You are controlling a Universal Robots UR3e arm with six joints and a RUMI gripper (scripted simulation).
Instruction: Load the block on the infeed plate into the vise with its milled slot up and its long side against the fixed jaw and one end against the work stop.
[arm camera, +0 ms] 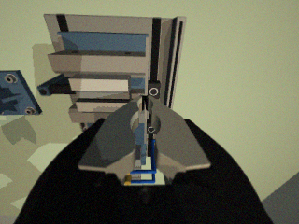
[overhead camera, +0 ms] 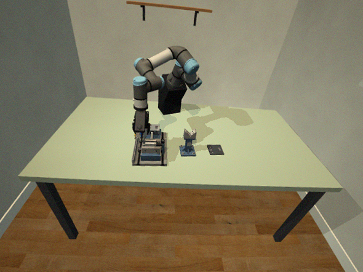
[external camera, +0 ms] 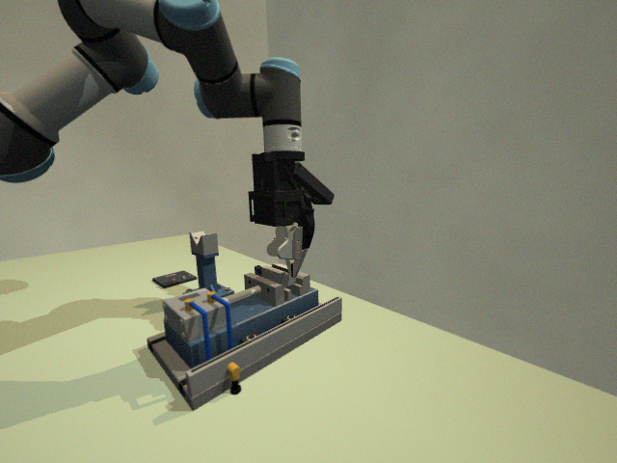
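And here's the claw [overhead camera: 141,141] [external camera: 294,275] [arm camera: 144,96], pointing down over the vise [overhead camera: 150,157] [external camera: 269,310] [arm camera: 105,43], its fingers pressed together with nothing pinched! The part [overhead camera: 149,143] [external camera: 288,282] [arm camera: 99,84] lies inside the vise, between the jaws, and those fingertips are right by one end; whether they touch, I can't tell. Over at the opposite end, there's the work stop [arm camera: 58,88]. Beside the vise on the table [overhead camera: 253,161] [external camera: 398,389] [arm camera: 234,70] stands the V-block [overhead camera: 189,134] [external camera: 204,244], with the dark infeed plate [overhead camera: 215,149] [external camera: 174,279] beyond, carrying no block.
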